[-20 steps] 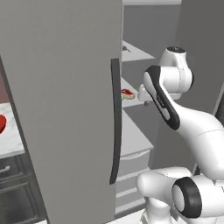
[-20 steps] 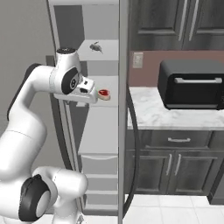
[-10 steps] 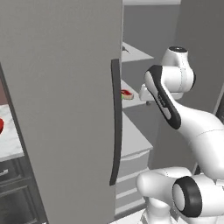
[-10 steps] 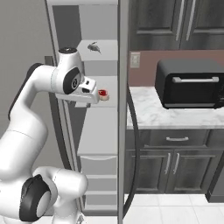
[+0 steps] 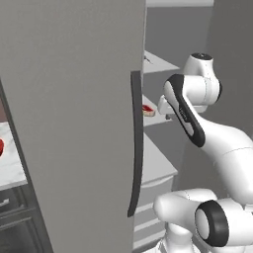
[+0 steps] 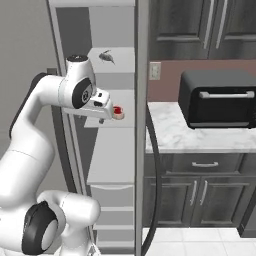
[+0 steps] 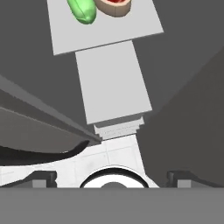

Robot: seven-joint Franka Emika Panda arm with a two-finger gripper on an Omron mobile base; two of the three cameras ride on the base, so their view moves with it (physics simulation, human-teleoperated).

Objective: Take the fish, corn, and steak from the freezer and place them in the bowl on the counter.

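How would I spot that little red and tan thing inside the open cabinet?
Find the tall light-grey freezer standing open left of the white marble counter. On its middle pale shelf, beside the robot's hand, lies a small round tan steak with a red centre; the dark fish lies one shelf higher.

I see the freezer standing open, its door swung wide toward me on the left and walling off that whole side, the long dark handle on its edge. My way in is the tall gap between that door's edge and the freezer's right wall. Inside, stacked shelves split the space into shallow bays. The middle shelf's front edge is bare; a red steak and a green item crowd its far end. My own forearm fills much of the opening. The counter with a black oven blocks the right.
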